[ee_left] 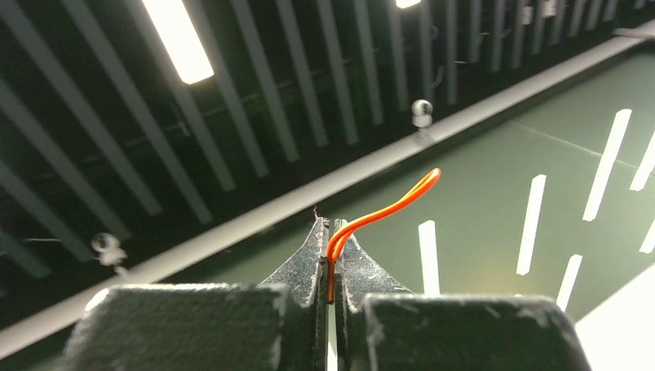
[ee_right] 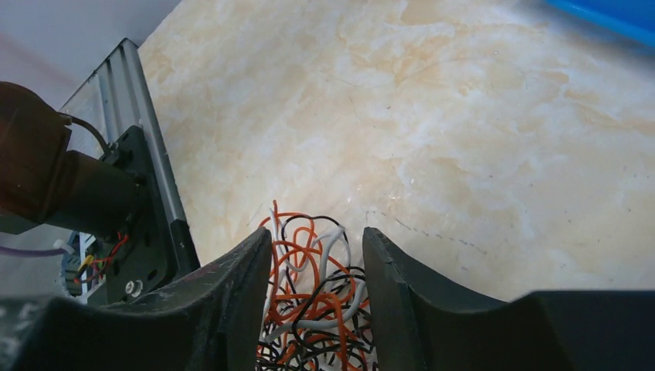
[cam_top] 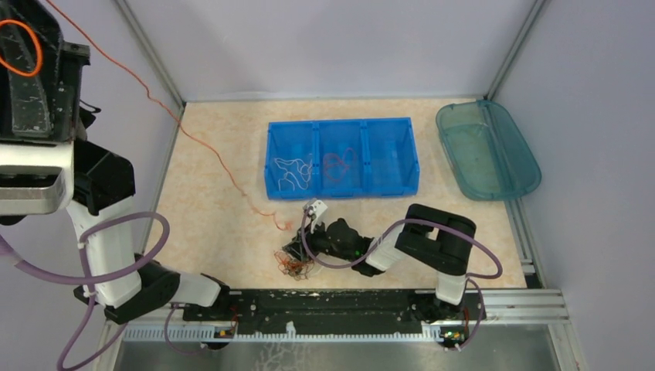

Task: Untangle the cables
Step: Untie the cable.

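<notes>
A tangle of thin white, red-orange and black cables (cam_top: pixel 296 261) lies on the table near the front edge. My right gripper (ee_right: pixel 317 239) is down over it, open, and the tangle (ee_right: pixel 317 301) sits loosely between the two fingers. My left gripper (ee_left: pixel 330 224) is raised high at the far left, shut on one orange cable (ee_left: pixel 386 209). That orange cable (cam_top: pixel 208 143) runs down in a long line from the upper left to the table beside the tangle. In the blue bin (cam_top: pixel 344 189), white cables (cam_top: pixel 293 171) lie in the left compartment and red ones (cam_top: pixel 337 164) in the middle.
A teal tray (cam_top: pixel 487 151) stands at the back right. Metal frame posts and grey walls close in the table on three sides. The arms' black base rail (cam_top: pixel 324 305) runs along the front edge, close to the tangle.
</notes>
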